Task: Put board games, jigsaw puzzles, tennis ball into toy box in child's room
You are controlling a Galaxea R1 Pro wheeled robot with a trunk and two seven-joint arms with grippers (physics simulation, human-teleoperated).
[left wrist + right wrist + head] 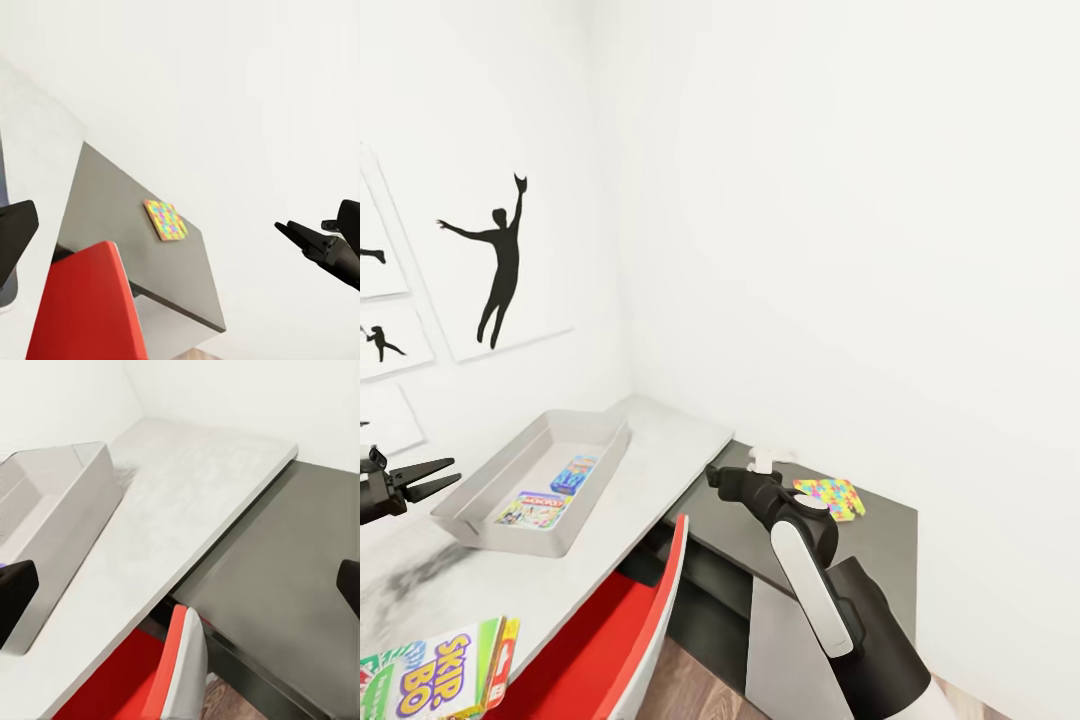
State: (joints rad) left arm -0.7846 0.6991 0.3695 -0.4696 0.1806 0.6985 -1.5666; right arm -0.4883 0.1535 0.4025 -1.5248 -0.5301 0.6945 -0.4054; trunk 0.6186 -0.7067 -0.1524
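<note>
While two board games (pixel 550 495) are seen lying inside the toy box (pixel 480 490) on the desk (pixel 660 450), a jigsaw puzzle (pixel 832 497) is left beyond it on the dark shelf (pixel 880 540), and both the left gripper (pixel 430 478) and right gripper (pixel 712 472) are held spread and empty.

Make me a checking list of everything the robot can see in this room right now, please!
Surface: pale desk joined to a lower dark grey shelf.
Job's things: toy box on the desk holds two board games; Skip-Bo carton lies on the desk's near end; jigsaw puzzle lies on the dark shelf.
Clutter: small white object on the dark shelf near the puzzle.
Grippers: left gripper open, empty, beside the toy box; right gripper over the dark shelf near the puzzle, jaws hard to read.
Cables: nothing seen.
Surroundings: white walls, silhouette prints, red-and-white chair, wood floor.
</note>
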